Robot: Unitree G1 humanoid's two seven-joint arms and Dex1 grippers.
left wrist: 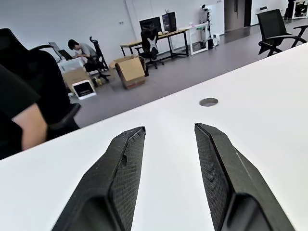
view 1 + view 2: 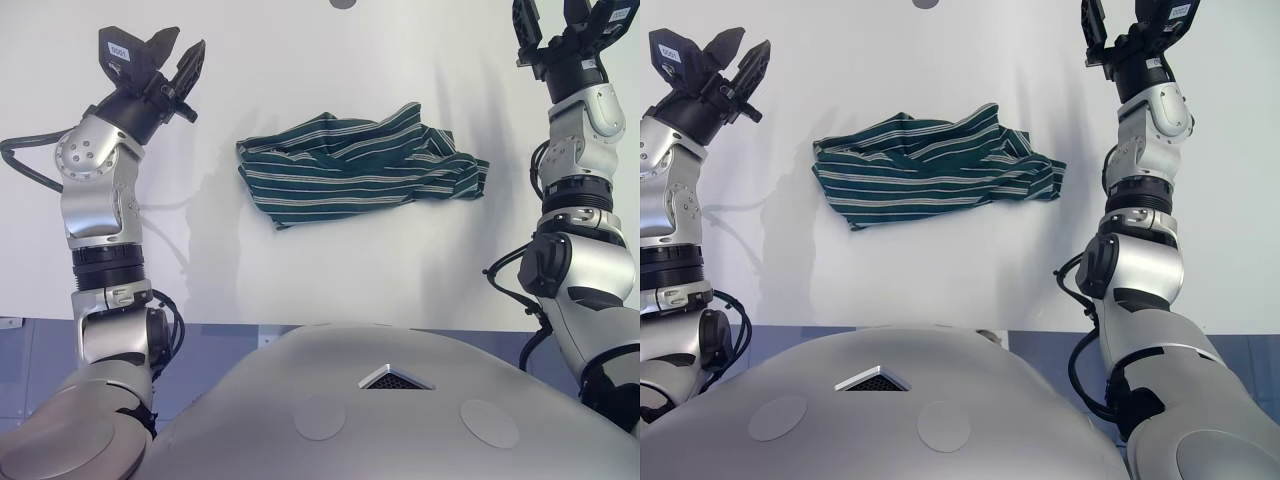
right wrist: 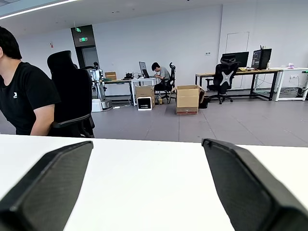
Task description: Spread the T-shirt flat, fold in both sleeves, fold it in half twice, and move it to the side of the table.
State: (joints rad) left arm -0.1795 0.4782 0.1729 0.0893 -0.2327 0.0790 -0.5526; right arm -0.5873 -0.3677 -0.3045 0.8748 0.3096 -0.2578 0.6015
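Both end effectors are released and hold nothing. Farther from the robot than the T-shirt, the left end effector (image 2: 187, 42) sits at the top of a raised left arm. The forearm stands almost upright above a bent elbow. Its two black fingers (image 1: 122, 173) are spread apart, with bare white bench (image 2: 300, 280) showing between them, and it tilts inward and away from the robot. On the other side, the right end effector (image 2: 1127, 15) is held farther out over the bench on a right arm that rises nearly straight, with the wrist in line with the forearm. Its fingers (image 3: 240, 183) are parted wider than the left pair. Neither end effector touches the cloth.

Between the two arms, and well apart from each, the T-shirt (image 2: 350, 165) lies on the middle of the bench. It is dark green with thin white stripes. It is not flat but bunched into a low heap, wider from side to side than from front to back. Ridges and folds cross it, and the stripes run in different directions where the fabric is twisted. A lump of cloth pokes out on the robot's right, and a corner points toward the robot on the left. The sleeves and neck opening cannot be told apart in the bundle.

Farther off, near the far edge of the bench, is a small round grey cable hole (image 1: 208, 102). Beyond the bench lies an open office floor with black office chairs (image 1: 274, 24), desks (image 3: 240, 73) and cardboard boxes (image 3: 187, 98).
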